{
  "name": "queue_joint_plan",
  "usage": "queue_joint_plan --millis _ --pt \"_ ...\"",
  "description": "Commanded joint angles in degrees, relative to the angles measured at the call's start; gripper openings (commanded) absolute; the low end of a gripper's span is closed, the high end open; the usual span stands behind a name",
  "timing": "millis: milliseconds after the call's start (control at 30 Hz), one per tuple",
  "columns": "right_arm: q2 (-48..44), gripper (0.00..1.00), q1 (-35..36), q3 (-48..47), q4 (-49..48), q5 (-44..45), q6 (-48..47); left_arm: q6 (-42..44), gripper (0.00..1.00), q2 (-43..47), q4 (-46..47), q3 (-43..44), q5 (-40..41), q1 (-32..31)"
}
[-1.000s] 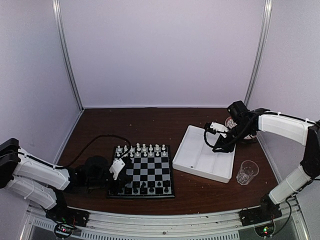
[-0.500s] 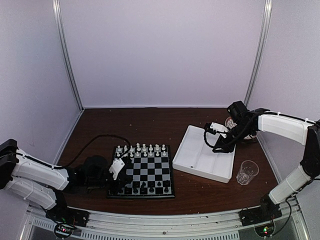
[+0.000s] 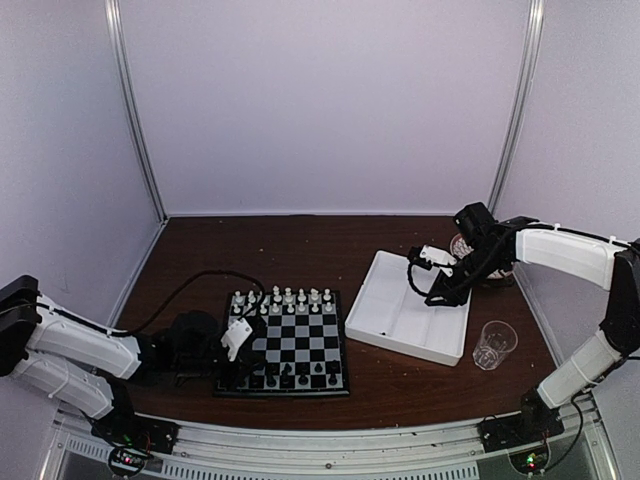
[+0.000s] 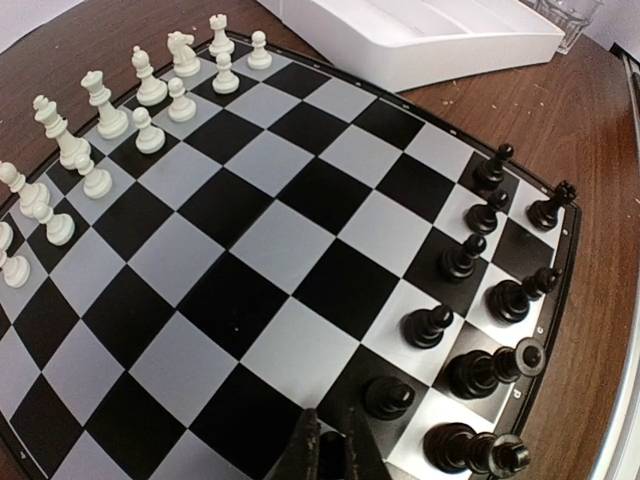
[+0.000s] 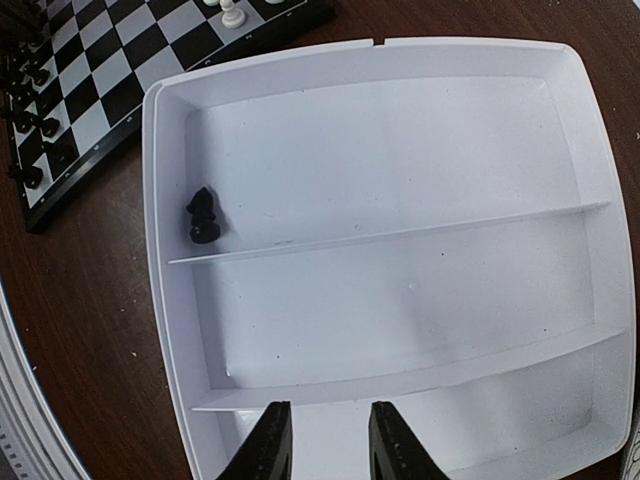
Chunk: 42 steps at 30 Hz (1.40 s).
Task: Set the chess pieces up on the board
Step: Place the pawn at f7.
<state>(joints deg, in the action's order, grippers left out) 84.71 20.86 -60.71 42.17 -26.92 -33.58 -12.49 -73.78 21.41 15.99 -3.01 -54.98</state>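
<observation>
The board [image 3: 300, 340] lies left of centre, with white chess pieces [image 3: 285, 298] along its two far rows and black pieces [image 3: 300, 378] along the near rows. In the left wrist view the white pieces [image 4: 100, 110] stand at upper left of the board [image 4: 260, 230] and the black pieces [image 4: 480, 370] at right. My left gripper [image 4: 330, 455] is low over the board's near-left corner [image 3: 240, 365], shut on a small black piece. My right gripper [image 5: 322, 435] is open and empty above the white tray [image 5: 400, 300]. One black piece [image 5: 203, 217] lies in the tray's left compartment.
The white divided tray [image 3: 405, 320] sits right of the board. A clear glass [image 3: 494, 343] stands near its right corner, and a round bowl [image 3: 462, 245] stands behind the right gripper [image 3: 437, 295]. A black cable [image 3: 190, 285] loops left of the board.
My left gripper has edged very slightly over the board's near-left corner. The right arm has not moved.
</observation>
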Motion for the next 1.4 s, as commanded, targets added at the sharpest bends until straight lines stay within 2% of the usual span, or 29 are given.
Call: queue_joint_plan --millis 0,267,367,900,1033,1367 --pt "0.2 0.3 -0.3 -0.4 0.4 0.5 -0.7 0.2 0.04 0.3 -1.0 1.0 0.0 -0.3" --pt "0.3 0.3 -0.3 -0.4 0.5 0.5 -0.6 0.3 0.05 2.9 -1.1 0.0 1.3 -0.2" --pt "0.3 0.3 -0.3 -0.5 0.6 0.4 -0.7 0.3 0.09 3.0 -1.0 -0.1 1.4 -0.2" --pt "0.3 0.3 -0.3 -0.5 0.6 0.3 -0.6 0.1 0.1 1.3 -2.6 1.1 1.7 -0.2" --pt "0.4 0.3 -0.3 -0.5 0.8 0.1 -0.6 -0.1 0.14 1.2 -2.7 1.2 1.7 -0.3" --pt "0.2 0.31 -0.3 -0.6 0.8 0.2 -0.6 0.1 0.17 1.8 -2.8 1.2 1.4 -0.3"
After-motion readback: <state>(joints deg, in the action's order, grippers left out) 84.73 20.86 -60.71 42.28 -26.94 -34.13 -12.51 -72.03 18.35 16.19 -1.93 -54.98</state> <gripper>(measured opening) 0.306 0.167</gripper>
